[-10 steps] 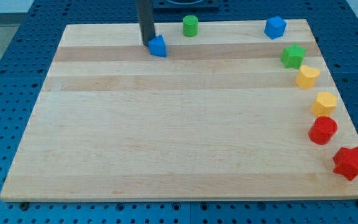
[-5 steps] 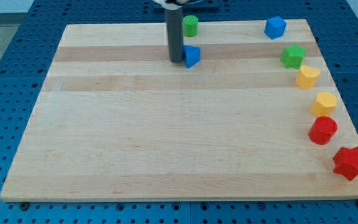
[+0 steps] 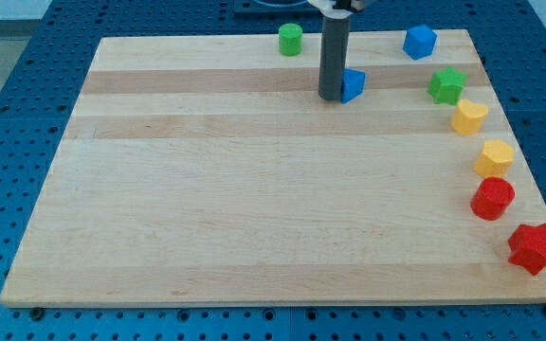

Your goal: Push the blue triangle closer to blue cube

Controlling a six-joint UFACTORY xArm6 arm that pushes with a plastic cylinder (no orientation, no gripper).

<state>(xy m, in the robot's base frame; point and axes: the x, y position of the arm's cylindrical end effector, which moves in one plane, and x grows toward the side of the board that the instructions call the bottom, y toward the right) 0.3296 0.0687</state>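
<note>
My tip (image 3: 331,97) (a plain rod tool, holding nothing) bears on the blue triangle (image 3: 352,84) from its view-left side, so pushing drives it closer to the blue cube (image 3: 420,42), rightward across the surface (image 3: 254,208).

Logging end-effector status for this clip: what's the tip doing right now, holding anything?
My tip: a bare rod with no jaws, holding nothing, pressed against the blue triangle on its left side in the view, with the blue cube farther up and right.
</note>
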